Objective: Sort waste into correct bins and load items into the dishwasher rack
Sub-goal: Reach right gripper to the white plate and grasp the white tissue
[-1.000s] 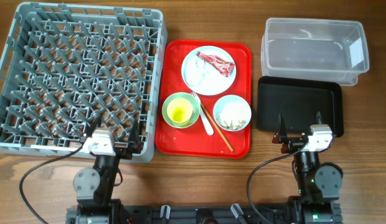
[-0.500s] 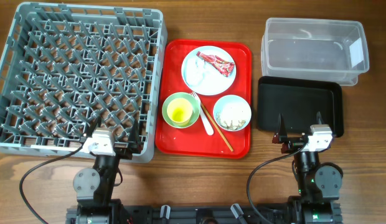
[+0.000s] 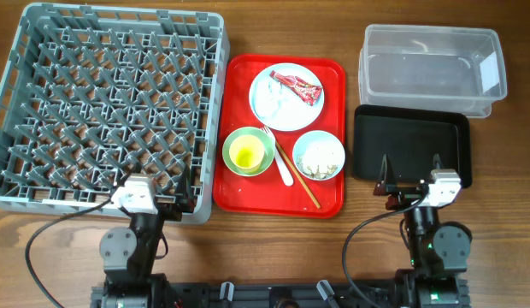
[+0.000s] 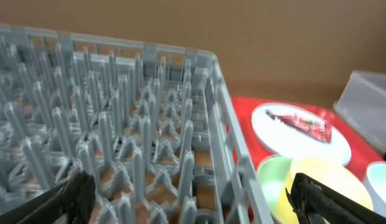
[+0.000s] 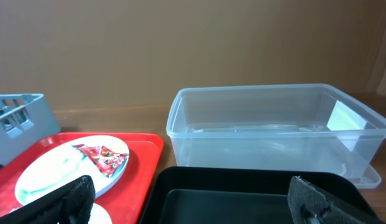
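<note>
The left pincer (image 3: 159, 181) and right pincer (image 3: 411, 174) hang released, empty, at the near side. The snack wrapper (image 3: 299, 87) lies on the white plate (image 3: 269, 103), far on the red tray (image 3: 239, 184). It is probably best pinched from above at its crumpled ridge, without nudging the plate.

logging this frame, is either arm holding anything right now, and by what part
Nothing is held. The left gripper and the right gripper are both open, with nothing between their fingers.
</note>
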`<state>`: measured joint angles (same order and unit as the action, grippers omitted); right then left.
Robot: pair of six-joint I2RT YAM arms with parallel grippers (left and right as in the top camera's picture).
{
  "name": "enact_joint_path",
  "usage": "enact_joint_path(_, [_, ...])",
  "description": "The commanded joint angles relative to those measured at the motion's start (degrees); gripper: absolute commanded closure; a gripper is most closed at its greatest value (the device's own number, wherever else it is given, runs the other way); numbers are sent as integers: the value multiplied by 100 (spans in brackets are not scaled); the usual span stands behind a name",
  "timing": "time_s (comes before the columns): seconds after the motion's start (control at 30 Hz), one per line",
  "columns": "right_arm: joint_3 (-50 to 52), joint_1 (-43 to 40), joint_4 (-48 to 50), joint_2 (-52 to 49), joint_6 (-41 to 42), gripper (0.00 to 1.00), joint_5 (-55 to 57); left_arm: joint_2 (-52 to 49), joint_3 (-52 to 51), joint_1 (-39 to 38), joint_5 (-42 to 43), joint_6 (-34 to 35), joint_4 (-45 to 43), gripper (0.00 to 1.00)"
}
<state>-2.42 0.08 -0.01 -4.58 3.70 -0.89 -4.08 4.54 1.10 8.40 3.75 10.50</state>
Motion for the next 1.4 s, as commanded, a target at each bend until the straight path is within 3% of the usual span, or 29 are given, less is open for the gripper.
enact_joint_path(0.0, [-518, -4, 26, -560, 195, 0, -374, -413, 754, -26, 50, 166, 411, 0])
enact_joint_path(0.37, [-2811, -4, -719, -3598, 225, 0, -1034, -2756, 2914, -26, 278, 166, 1749, 0])
enact_joint_path(0.6, [-5230, -2, -2785, -5646, -356, 0, -1213, -4194, 4426, -26, 420, 168, 3123, 0])
enact_joint_path(0.73, [-6406, -4, -3886, -6498, -522, 0, -1207, -4564, 4725, -24, 420, 168, 3257, 0])
enact_joint_path(1.17, [-6758, 22, -3753, -6771, 444, 0, -1941, -4592, 4723, -26, 417, 164, 3237, 0])
enact_joint_path(1.37, [-7163, 505, -3919, -6926, 544, 0, -1860, -4592, 4723, -24, 413, 164, 3084, 0])
